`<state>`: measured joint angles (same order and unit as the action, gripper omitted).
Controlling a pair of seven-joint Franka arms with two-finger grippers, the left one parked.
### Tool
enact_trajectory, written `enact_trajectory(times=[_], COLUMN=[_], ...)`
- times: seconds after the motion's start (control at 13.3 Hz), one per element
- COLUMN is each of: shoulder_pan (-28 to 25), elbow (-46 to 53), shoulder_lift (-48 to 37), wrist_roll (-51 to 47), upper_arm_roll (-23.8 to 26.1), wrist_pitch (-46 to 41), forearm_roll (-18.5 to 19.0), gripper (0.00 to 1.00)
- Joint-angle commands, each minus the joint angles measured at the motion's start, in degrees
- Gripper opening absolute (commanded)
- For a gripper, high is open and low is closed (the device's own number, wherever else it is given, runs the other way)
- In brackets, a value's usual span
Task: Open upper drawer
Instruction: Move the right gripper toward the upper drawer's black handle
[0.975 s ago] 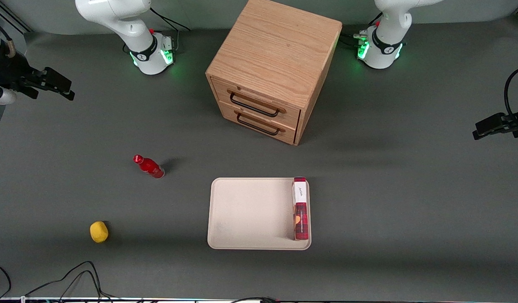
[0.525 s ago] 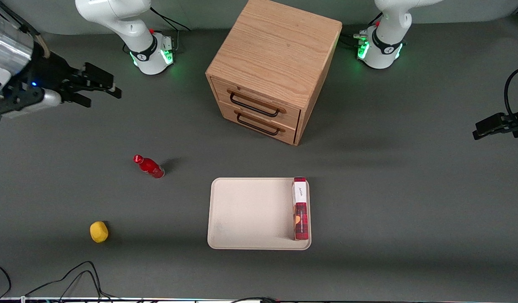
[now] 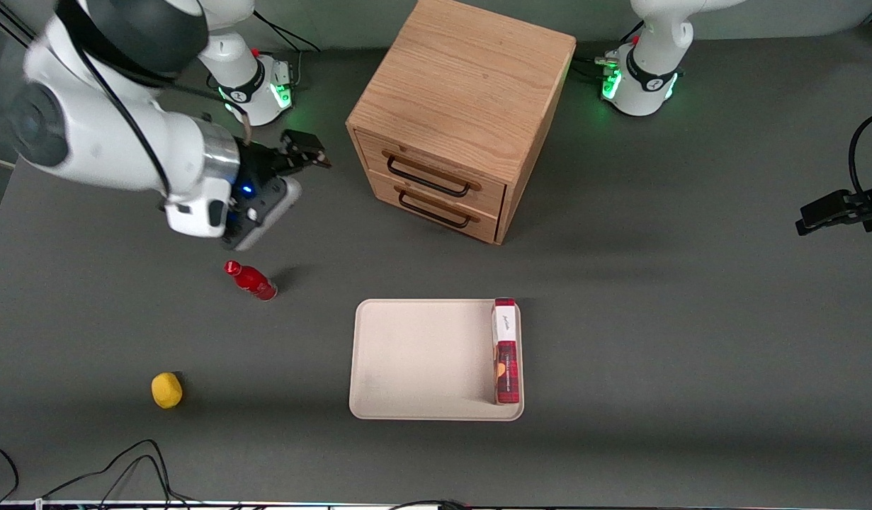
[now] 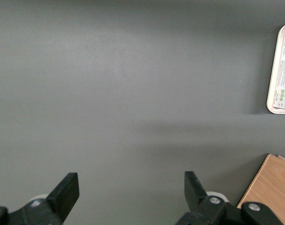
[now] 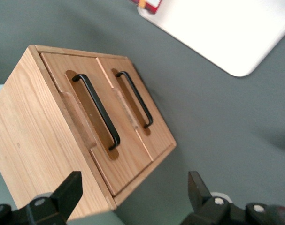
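The oak cabinet (image 3: 464, 92) stands at the middle of the table, both drawers shut. The upper drawer (image 3: 436, 164) carries a wide black wire handle (image 3: 427, 178), and the matching lower drawer (image 3: 436, 205) sits under it. My gripper (image 3: 309, 151) hangs open beside the cabinet, toward the working arm's end, well above and away from the drawer fronts. The right wrist view shows the upper drawer's handle (image 5: 96, 110) and the lower handle (image 5: 135, 98), with my gripper (image 5: 133, 190) open and nothing between its fingers (image 5: 69, 190).
A cream tray (image 3: 414, 354) lies nearer the front camera than the cabinet, with a red box (image 3: 506, 350) standing along one rim. A red bottle (image 3: 251, 280) stands below my arm. A yellow object (image 3: 166, 390) rests nearer the camera still.
My right arm has swung in from the table's edge toward the cabinet, and the gripper now sits well above and away from the drawer fronts. The drawers have not moved.
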<state>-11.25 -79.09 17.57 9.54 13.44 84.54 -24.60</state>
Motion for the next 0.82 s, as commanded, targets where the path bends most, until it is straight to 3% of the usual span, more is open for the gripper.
enact_trajectory(times=[0.0, 0.3, 0.45, 0.75], shoulder_pan=[0.2, -0.6, -1.9, -1.9], elbow=[3.0, 2.4, 1.9, -1.2], shoulder_lift=[7.3, 12.2, 12.8, 13.1], wrist_roll=[1.2, 1.2, 1.2, 1.2], upper_arm_roll=[5.2, 8.8, 10.1, 12.6], wrist_pitch=[2.5, 5.6, 6.5, 8.6], forearm_roll=[-1.3, -0.5, 2.7, 4.0], gripper=[1.00, 1.00, 1.00, 1.00])
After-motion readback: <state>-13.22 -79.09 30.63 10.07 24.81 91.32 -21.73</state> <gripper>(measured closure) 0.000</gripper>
